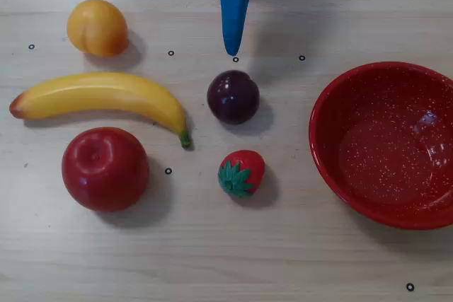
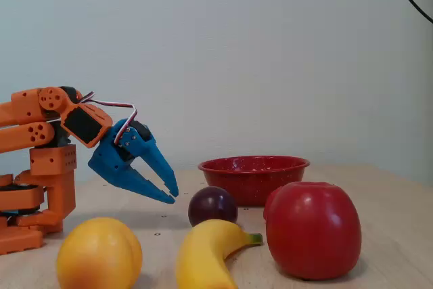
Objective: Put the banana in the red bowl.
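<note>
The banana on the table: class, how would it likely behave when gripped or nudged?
The banana looks glossy, so the gripper may slip on it. It appears rigid, probably keeping its curve when lifted. Being long and curved, a nudge would likely pivot it rather than roll it.

Plum (image 1: 233,96) sits btwn claw (image 1: 234,49) & banana (image 1: 99,97); bare table (image 1: 283,259) before red bowl (image 1: 386,143).

A yellow banana (image 1: 106,97) with a reddish end, a red white-speckled bowl (image 1: 340,182), a dark purple plum (image 1: 233,96), a red apple (image 1: 105,168) and blue jaws over a pale wood-grain desk (image 1: 226,259)
</note>
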Controlling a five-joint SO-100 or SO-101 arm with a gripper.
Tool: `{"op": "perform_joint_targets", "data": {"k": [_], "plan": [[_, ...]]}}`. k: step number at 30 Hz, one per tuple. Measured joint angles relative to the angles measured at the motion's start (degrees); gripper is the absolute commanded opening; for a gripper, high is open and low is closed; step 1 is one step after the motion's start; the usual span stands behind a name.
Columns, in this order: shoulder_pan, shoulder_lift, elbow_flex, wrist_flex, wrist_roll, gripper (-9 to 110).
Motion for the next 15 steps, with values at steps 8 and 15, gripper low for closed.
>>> {"op": "perform_joint_targets", "data": {"k": [8, 15], "plan": [[-0.4, 0.0, 0.0, 0.0, 0.0, 0], [-0.5, 0.0, 0.0, 0.0, 0.0, 0]]}}
